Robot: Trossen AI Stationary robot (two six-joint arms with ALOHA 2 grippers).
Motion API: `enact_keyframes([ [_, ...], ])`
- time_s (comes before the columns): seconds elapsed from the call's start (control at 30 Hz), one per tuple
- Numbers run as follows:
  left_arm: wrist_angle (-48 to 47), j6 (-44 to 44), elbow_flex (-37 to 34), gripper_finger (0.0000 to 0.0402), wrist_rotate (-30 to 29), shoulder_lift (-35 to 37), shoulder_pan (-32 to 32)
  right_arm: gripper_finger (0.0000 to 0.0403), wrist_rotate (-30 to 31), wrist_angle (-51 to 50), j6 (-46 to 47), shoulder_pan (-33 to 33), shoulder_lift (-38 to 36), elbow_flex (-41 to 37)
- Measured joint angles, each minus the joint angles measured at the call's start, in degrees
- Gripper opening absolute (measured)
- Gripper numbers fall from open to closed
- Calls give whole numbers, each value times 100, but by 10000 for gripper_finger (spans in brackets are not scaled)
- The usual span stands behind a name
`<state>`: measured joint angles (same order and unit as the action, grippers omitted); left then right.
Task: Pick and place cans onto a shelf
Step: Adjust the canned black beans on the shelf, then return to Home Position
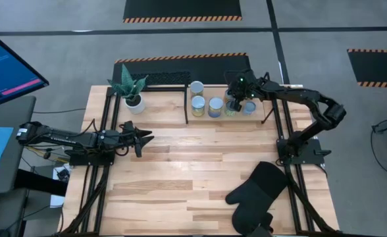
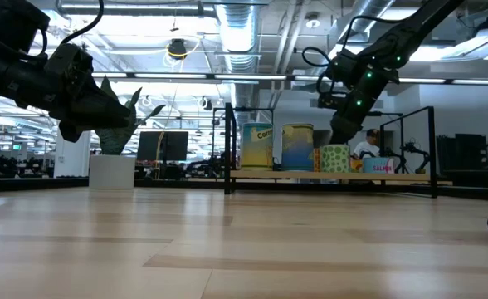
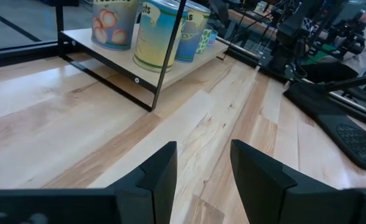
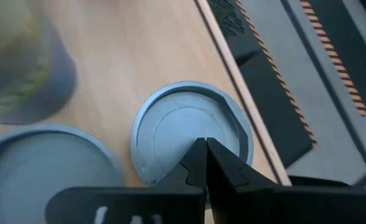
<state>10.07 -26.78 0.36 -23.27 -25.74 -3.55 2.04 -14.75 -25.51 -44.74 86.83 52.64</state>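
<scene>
My right end effector (image 1: pixel 236 99) stood pinched shut, empty, above cans (image 1: pixel 214 105) on shelf (image 1: pixel 266 110). Left end effector (image 1: pixel 143 138) waited partly open over counter (image 1: pixel 200 171). Placement step judged finishing; next move: lift clear without nudging row.

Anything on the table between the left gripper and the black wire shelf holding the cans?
No: bare wood between left gripper and shelf, per high view.
</scene>
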Motion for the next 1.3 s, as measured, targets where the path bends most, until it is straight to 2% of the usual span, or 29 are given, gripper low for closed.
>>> enact_keyframes([
  [0.4,-7,-5,0,139,11,0,1,30,123,-22,-7,74,-43,0],
  [0.77,-9,-27,2,139,48,2,1,25,262,-475,20,189,-945,227],
  [0.87,-13,-74,2,139,48,0,2,28,262,-645,456,232,-1284,247],
  [1.1,-41,-108,0,139,50,2,0,32,251,-1383,2253,751,-2189,249],
  [1.3,59,-105,1,139,293,2,0,31,231,-2635,2618,1386,-2991,245],
])
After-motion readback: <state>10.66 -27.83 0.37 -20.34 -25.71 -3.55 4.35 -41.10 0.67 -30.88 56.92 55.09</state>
